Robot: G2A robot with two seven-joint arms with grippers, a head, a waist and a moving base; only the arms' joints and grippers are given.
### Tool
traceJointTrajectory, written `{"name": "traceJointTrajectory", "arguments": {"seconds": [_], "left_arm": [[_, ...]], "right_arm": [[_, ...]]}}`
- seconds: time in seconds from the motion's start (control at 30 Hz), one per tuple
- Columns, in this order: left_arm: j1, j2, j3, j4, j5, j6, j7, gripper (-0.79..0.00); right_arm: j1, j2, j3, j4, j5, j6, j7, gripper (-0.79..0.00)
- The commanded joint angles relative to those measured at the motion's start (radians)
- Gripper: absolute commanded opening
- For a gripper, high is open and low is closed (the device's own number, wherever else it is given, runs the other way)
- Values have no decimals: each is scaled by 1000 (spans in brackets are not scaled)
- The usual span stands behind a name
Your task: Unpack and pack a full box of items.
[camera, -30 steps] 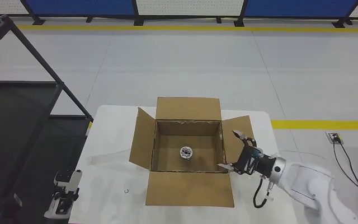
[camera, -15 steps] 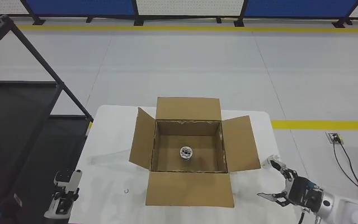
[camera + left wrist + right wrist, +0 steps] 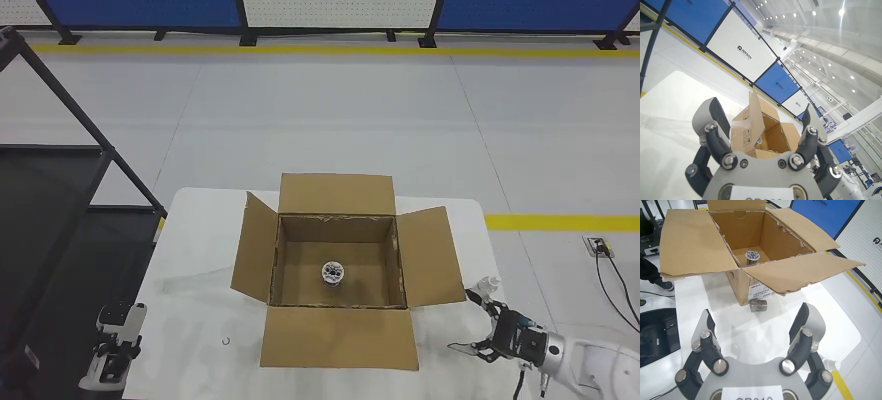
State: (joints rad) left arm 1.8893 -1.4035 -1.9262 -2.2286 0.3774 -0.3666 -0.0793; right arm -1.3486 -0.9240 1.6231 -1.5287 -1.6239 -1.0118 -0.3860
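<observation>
An open cardboard box [image 3: 338,338] stands mid-table with all flaps folded out. On its floor sits a toothed metal part [image 3: 333,271], which the right wrist view shows upright [image 3: 752,256]. A short metal cylinder [image 3: 758,305] lies on the table against the box's near corner, under a flap. My right gripper [image 3: 478,322] is open and holds nothing near the table's front right corner, a short way from that cylinder; the right wrist view shows it [image 3: 757,319] open. My left gripper [image 3: 762,115] is open and holds nothing, low beside the box [image 3: 751,113] on its raised-flap side.
A small ring [image 3: 227,342] lies on the white table [image 3: 190,290] left of the front flap. A black metal rack [image 3: 60,200] stands off the table's left edge. The table's rounded right corner [image 3: 853,332] is close to my right gripper.
My right gripper, open throughout, pulled back from the box's right flap to the table's front right corner, then edged slightly toward the box. The box and the part inside stayed put.
</observation>
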Motion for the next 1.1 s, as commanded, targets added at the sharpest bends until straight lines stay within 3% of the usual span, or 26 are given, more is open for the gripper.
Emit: {"name": "traceJointTrajectory", "arguments": {"seconds": [0.0, 0.3, 0.57, 0.73, 1.07], "left_arm": [[-1, 0, 1, 1, 0, 2, -1, 0], [-8, 3, -7, 7, -17, 3, -3, 0], [-9, 3, -6, 9, -17, 5, -3, 0], [-18, 4, -11, 29, -12, 24, -2, 0], [-6, 3, -1, 50, 0, 23, 42, 0]], "right_arm": [[3, -1, -9, -5, 11, 10, 5, 0], [87, 0, -64, 50, 29, -1, 81, 0], [82, -1, -68, 47, 34, 14, 82, 0], [66, -10, -122, 19, 62, 64, 53, 0], [83, -11, -213, 3, -16, 47, -30, 0]]}}
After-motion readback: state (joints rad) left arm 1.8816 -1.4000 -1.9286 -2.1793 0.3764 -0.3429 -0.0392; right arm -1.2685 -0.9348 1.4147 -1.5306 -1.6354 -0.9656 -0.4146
